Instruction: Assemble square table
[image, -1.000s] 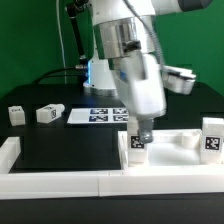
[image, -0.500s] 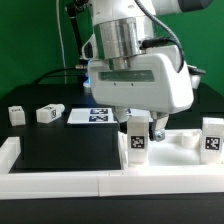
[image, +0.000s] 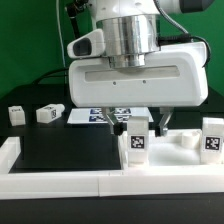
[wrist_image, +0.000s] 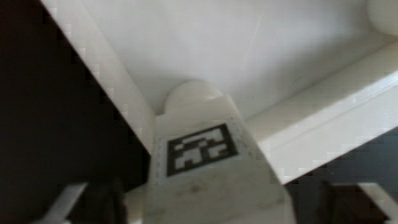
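The gripper (image: 134, 127) hangs low over the black bench (image: 70, 145), its wide pale body facing the exterior camera and its two dark fingers (image: 160, 123) spread. Between them stands a white leg (image: 137, 146), upright, with its black-and-white tag turned to the camera. A finger sits just beside the leg on either side, with a gap showing at both. Neither pad touches the leg, so nothing is pinched. The fingertips come down level with the leg's upper part only.

This leg rises from the exterior view's left end of the square table top (image: 185, 141), a white tray with a raised rim. The top lies at the near edge of the bench, against the long white border bar (image: 60, 180). Whether the leg is fixed into the top or only resting there cannot be told.

A second leg (image: 211, 137) stands upright at the exterior view's right end of the top, tag forward. Two more legs lie well apart from the gripper toward the exterior view's left: one small block (image: 16, 114) and another (image: 48, 114) beside it. The marker board (image: 92, 117) lies flat behind the gripper, partly hidden by it.

In the wrist view the leg (wrist_image: 210, 150) fills the middle, its tag clear. The white top (wrist_image: 267, 50) and its rim lie beyond it, and a blurred fingertip (wrist_image: 68, 205) on either side stays clear of the leg.
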